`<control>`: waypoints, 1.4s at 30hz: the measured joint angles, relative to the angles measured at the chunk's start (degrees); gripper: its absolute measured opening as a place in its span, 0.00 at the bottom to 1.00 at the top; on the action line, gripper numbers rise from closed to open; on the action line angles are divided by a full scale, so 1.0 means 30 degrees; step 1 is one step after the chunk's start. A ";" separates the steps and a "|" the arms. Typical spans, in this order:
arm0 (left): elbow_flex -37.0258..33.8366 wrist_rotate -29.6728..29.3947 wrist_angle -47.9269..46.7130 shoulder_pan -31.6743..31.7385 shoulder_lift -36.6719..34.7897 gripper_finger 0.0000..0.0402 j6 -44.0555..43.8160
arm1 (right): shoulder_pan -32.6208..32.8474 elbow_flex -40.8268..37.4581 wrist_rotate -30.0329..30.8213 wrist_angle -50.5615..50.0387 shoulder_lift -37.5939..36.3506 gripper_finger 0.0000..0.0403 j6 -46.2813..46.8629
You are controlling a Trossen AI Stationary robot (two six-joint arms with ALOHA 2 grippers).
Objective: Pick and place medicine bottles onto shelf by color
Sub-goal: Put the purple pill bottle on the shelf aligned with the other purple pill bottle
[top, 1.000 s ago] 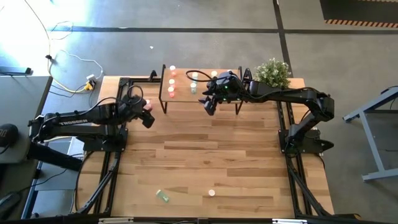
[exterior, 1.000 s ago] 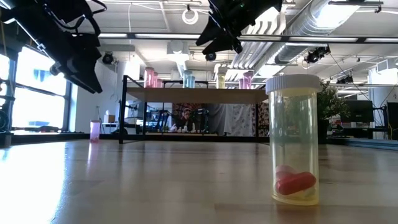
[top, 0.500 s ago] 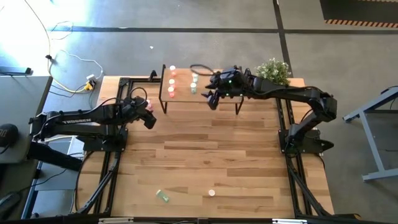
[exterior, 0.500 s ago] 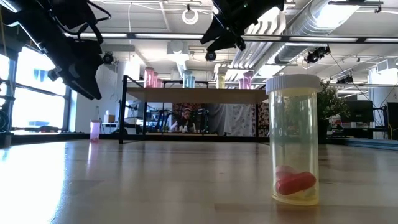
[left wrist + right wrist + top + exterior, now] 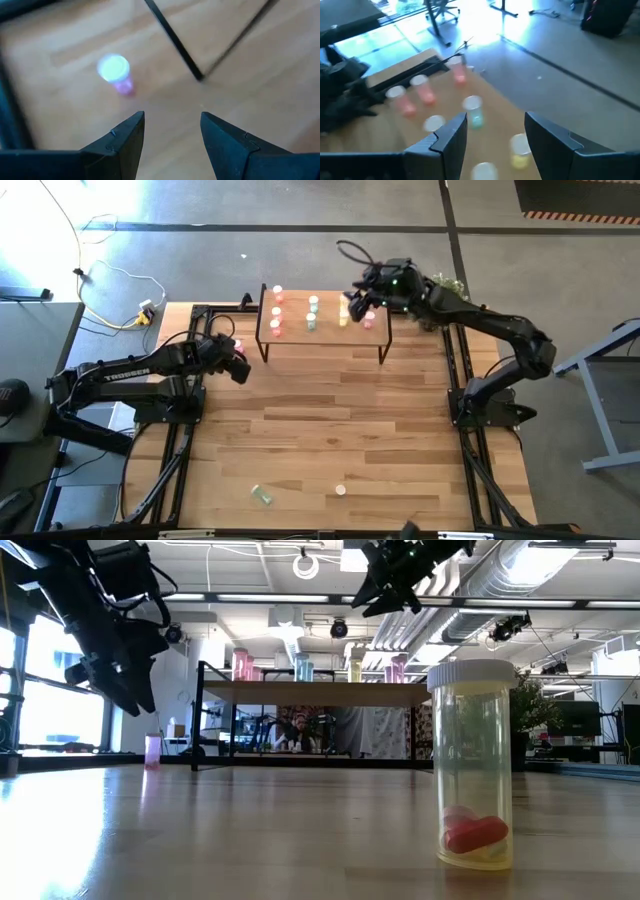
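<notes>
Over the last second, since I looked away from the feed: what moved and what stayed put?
The right gripper swung from the shelf's front edge back over its right rear, jaws open and empty. The left gripper edged slightly toward the pink bottle beside the shelf's left legs, open, nothing gripped. The shelved bottles, the green bottle and the yellow bottle near the front edge stayed put.

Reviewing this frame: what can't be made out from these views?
- High view: contents of the shelf bottles, too small.
- High view: right end effector covers the bottles beneath it.
- Left wrist view: pink bottle motion-blurred, contents unreadable.
- Right wrist view: shelf bottles blurred; nearest cut off by the picture's edge.
</notes>
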 joint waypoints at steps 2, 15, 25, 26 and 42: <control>0.0000 0.1332 0.0017 0.0212 0.0000 0.46 -0.0043 | -0.0556 0.0000 0.0007 0.0050 -0.0158 0.47 -0.0605; -0.0080 0.0921 0.0041 -0.1251 0.0005 0.46 -0.0304 | -0.4235 0.0000 -0.0356 0.1037 -0.1064 0.47 -0.3737; -0.1378 -0.0171 -0.0583 -0.1007 0.0015 0.46 -0.4188 | -0.5861 0.0000 -0.1523 0.1128 -0.1042 0.47 -0.4174; -0.1426 -0.0179 -0.0580 -0.0893 0.0015 0.46 -0.4475 | -0.5952 0.0000 -0.1699 0.1122 -0.1042 0.47 -0.4174; -0.1457 -0.0588 0.0369 0.1088 0.0015 0.57 -0.5593 | -0.6229 -0.0001 -0.2113 0.1056 -0.1034 0.47 -0.5119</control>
